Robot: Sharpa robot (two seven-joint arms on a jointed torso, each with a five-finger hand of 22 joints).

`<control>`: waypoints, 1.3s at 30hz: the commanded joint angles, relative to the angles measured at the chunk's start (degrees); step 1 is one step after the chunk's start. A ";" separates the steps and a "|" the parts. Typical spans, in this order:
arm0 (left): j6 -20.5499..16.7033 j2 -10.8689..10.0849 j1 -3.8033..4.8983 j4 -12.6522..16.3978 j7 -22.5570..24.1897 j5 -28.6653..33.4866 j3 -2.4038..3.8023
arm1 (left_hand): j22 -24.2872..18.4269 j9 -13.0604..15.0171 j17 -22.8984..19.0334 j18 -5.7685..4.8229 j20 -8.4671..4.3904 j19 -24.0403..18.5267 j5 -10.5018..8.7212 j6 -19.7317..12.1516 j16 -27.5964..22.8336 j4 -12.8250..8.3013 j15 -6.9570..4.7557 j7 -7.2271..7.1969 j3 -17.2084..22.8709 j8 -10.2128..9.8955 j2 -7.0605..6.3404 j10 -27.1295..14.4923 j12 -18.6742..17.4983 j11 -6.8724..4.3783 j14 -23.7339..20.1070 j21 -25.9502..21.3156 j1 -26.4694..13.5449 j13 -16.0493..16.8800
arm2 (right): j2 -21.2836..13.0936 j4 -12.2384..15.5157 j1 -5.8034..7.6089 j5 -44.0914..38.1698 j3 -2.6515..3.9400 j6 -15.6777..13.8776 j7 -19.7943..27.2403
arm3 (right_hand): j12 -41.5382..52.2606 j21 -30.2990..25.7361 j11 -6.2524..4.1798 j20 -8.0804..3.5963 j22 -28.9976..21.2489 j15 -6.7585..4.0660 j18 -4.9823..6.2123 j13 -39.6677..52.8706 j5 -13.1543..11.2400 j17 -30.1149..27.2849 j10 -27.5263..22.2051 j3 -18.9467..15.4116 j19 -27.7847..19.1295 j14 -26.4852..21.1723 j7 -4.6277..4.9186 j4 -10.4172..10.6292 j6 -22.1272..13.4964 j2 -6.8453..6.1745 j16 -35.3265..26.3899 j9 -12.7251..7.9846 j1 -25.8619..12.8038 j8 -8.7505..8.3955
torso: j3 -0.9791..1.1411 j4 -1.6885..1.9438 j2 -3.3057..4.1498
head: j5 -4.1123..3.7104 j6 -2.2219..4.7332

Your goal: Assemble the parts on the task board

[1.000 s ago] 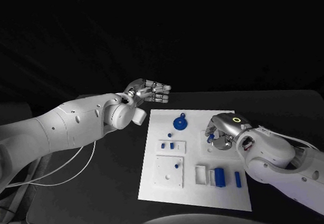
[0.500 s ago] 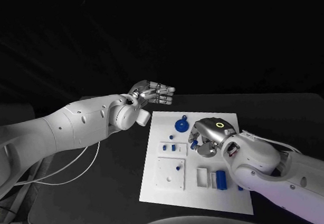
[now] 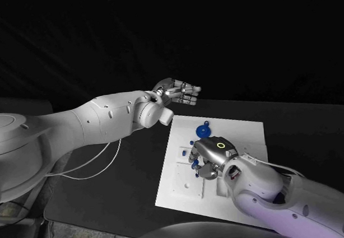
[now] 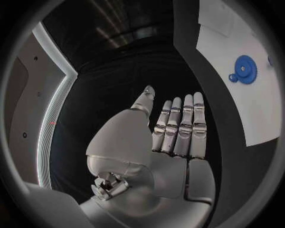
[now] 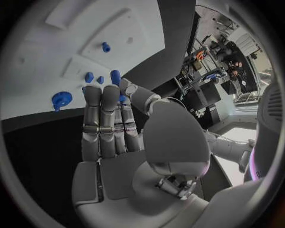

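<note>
The right robot hand (image 3: 206, 160), pinching a blue part (image 5: 115, 76), has moved across the board (image 3: 242, 132) on the black bench (image 3: 113, 186); left robot hand (image 3: 182, 93) empty, fingers straight.

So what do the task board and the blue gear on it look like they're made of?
The task board looks like matte white plastic or a painted plate: a flat, even surface with no glare and shallow recesses. Which of the two it is, the look leaves open. The blue gear looks like moulded or printed plastic: a uniform saturated blue, fine regular teeth, a dull finish.
</note>
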 commanded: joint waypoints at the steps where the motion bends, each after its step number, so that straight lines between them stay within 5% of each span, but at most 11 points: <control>1: 1.37 0.67 -0.01 -0.50 0.12 0.06 0.01 | -0.08 0.08 0.01 -0.61 -0.01 -0.45 -0.18 -0.41 0.01 0.33 -0.01 0.18 0.05 0.25 0.24 -0.42 0.06 -0.02 -0.20 -0.20 -0.16 0.01 | 1.39 -1.41 -0.46 -1.46 -0.66 -1.48 1.19 | 0.33 0.12 -1.25 -0.12 1.64 -0.18 1.17 0.27 0.17 0.10 4.54 0.39 0.05 0.42 -0.07 -0.08 0.35 0.29 -0.27 -0.01 -0.24 0.02 | 0.16 0.14 -0.34 | 1.49 -0.72; 8: 1.61 1.54 -0.01 -1.08 0.06 0.04 0.02 | -0.08 0.08 0.01 -0.61 -0.01 -0.45 -0.18 -0.41 0.01 0.33 -0.01 0.18 0.05 0.25 0.24 -0.42 0.06 -0.02 -0.20 -0.20 -0.16 0.01 | 3.75 -3.50 -1.32 -1.19 -2.67 -2.12 2.27 | 0.30 -0.08 -1.24 -0.13 1.58 -0.19 1.25 0.27 0.18 0.18 4.54 0.54 0.10 0.42 -0.06 -0.15 0.32 0.27 -0.29 -0.01 -0.36 0.00 | 0.40 0.19 -0.49 | 2.10 -1.51; 17: 1.97 1.69 -0.01 -0.21 -0.32 0.39 0.02 | -0.08 0.08 0.01 -0.62 0.01 -0.50 -0.17 -0.50 0.00 0.38 0.00 0.21 -0.01 0.25 0.41 -0.53 0.05 0.02 -0.28 -0.21 -0.30 0.00 | 5.36 -6.12 -2.06 -0.89 -4.44 -3.03 2.99 | 0.28 -0.20 -1.23 -0.14 1.54 -0.19 1.36 0.27 0.18 0.22 4.52 0.66 0.15 0.42 -0.04 -0.22 0.25 0.30 -0.33 -0.02 -0.40 0.00 | 0.29 0.28 -0.46 | 2.62 -2.33; 28: 2.12 1.47 -0.02 0.98 -0.52 0.54 0.02 | -0.08 0.08 0.01 -0.62 0.03 -0.52 -0.14 -0.58 0.01 0.34 0.02 0.23 -0.04 0.24 0.44 -0.59 0.05 0.04 -0.32 -0.21 -0.35 0.00 | 5.07 -7.04 -2.57 -0.52 -4.99 -2.73 3.22 | 0.28 -0.07 -1.22 -0.13 1.61 -0.20 1.50 0.27 0.18 0.26 4.54 0.92 0.27 0.44 -0.04 -0.36 0.24 0.27 -0.39 -0.01 -0.52 0.01 | 0.20 0.18 -0.48 | 2.93 -2.88; 39: 2.06 1.01 -0.02 1.58 -0.57 0.55 0.02 | -0.08 0.08 0.01 -0.62 0.03 -0.52 -0.14 -0.58 0.01 0.34 0.02 0.23 -0.04 0.24 0.44 -0.59 0.05 0.04 -0.32 -0.21 -0.35 0.00 | 4.11 -7.30 -2.80 -0.43 -5.11 -2.55 3.08 | 0.27 -0.03 -1.22 -0.11 1.63 -0.20 1.53 0.27 0.17 0.29 4.55 1.02 0.28 0.45 -0.05 -0.41 0.24 0.29 -0.40 -0.01 -0.53 0.01 | 0.38 0.12 -0.50 | 3.10 -2.88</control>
